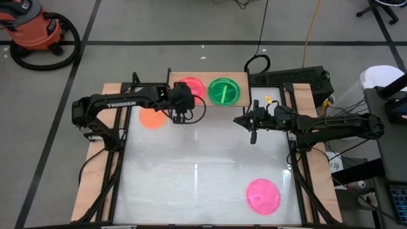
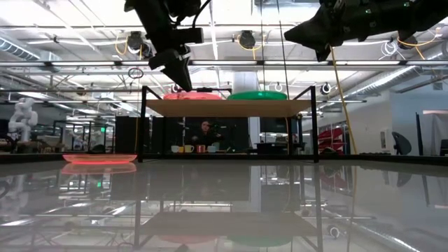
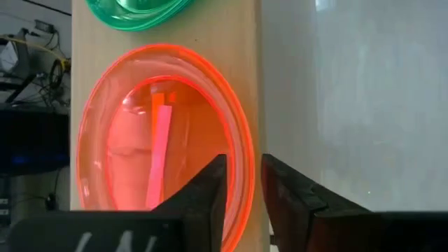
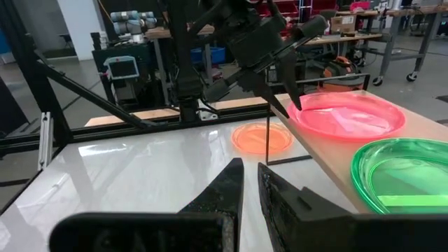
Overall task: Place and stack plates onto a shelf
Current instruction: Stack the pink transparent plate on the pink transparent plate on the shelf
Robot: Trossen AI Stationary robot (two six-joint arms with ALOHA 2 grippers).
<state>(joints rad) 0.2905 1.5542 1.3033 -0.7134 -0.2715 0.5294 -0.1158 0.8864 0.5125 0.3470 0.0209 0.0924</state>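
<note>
The light-wood shelf [image 1: 206, 77] stands at the table's far middle. A pink-red plate [image 1: 191, 86] and a green plate [image 1: 224, 91] lie flat on it side by side. My left gripper [image 3: 243, 168] points down over the pink-red plate's near rim, slightly open, one finger above the plate's inside and one outside. An orange plate [image 1: 152, 117] lies on the table left of the shelf. A pink plate [image 1: 262, 195] lies at the near right. My right gripper [image 1: 247, 122] hovers shut and empty, right of the table's middle, near the shelf. My left gripper's fingers [image 3: 210, 192] stand on either side of the pink-red plate's near rim [image 3: 248, 150], coming from above. The plate lies flat on the shelf. I cannot tell whether the fingers touch the rim.
The shelf's thin black legs [image 2: 143, 126] stand on the white tabletop. A black frame [image 1: 299, 159] runs along the table's sides. Open tabletop lies between the shelf and the near edge. A person shows far behind the shelf in the low view [image 2: 204, 133].
</note>
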